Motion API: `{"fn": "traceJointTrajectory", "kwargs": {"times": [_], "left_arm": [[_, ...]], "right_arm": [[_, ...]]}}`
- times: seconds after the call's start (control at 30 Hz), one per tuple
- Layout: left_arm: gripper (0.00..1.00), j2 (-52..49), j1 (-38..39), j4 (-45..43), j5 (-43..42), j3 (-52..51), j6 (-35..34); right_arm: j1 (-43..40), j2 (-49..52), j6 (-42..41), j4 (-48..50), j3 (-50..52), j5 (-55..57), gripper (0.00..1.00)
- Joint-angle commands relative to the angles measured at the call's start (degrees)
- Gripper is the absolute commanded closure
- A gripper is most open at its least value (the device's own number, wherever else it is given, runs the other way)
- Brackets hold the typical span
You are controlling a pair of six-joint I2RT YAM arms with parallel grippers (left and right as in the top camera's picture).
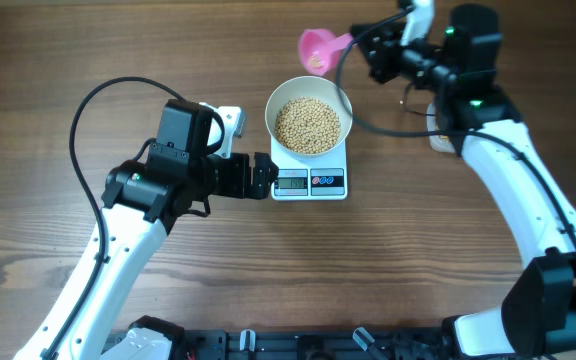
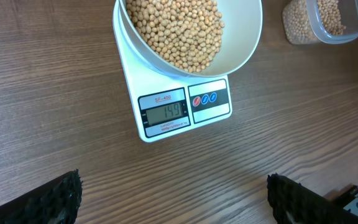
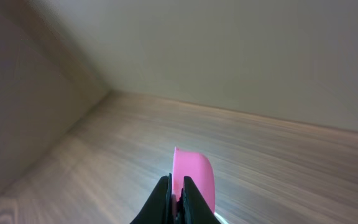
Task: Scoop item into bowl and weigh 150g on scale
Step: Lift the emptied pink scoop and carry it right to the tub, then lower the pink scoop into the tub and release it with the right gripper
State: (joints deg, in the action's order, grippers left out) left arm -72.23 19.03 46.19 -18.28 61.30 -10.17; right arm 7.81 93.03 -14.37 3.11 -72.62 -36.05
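A white bowl [image 1: 309,116] [image 2: 244,37] full of tan beans [image 1: 307,124] [image 2: 179,31] stands on the small white scale [image 1: 310,183] [image 2: 185,112], whose display shows digits. My left gripper [image 1: 261,176] [image 2: 173,199] sits open above the table just left of the scale, nothing between its black fingers [image 2: 55,198]. My right gripper [image 1: 363,45] [image 3: 178,198] is shut on the handle of a pink scoop [image 1: 320,47] [image 3: 194,177], held above the table behind the bowl's far right rim. A few beans seem to lie in the scoop.
A clear plastic tub [image 2: 328,22] of more beans stands right of the scale, mostly hidden under the right arm in the overhead view. A black cable [image 1: 98,110] loops over the left arm. Wood-grain table [image 1: 68,60] all round.
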Motion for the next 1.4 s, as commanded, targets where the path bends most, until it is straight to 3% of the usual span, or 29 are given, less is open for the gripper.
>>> {"fn": "traceJointTrajectory", "kwargs": {"times": [0.0,0.77,1.1,1.37], "left_arm": [[0.00,-0.11,0.24,-0.15,-0.70,-0.39,0.90],[0.00,-0.11,0.24,-0.15,-0.70,-0.39,0.90],[0.00,-0.11,0.24,-0.15,-0.70,-0.39,0.90],[0.00,-0.11,0.24,-0.15,-0.70,-0.39,0.90]], "right_arm": [[-4.50,-2.75,-2.62,-0.63,-0.94,-3.04,0.96],[-26.36,-3.28,-5.77,-19.23,-0.94,-0.83,0.96],[-34.56,-3.28,-2.82,-28.48,-0.94,0.72,0.96],[-33.51,-3.26,-2.19,-36.50,-0.87,15.45,0.96]]}}
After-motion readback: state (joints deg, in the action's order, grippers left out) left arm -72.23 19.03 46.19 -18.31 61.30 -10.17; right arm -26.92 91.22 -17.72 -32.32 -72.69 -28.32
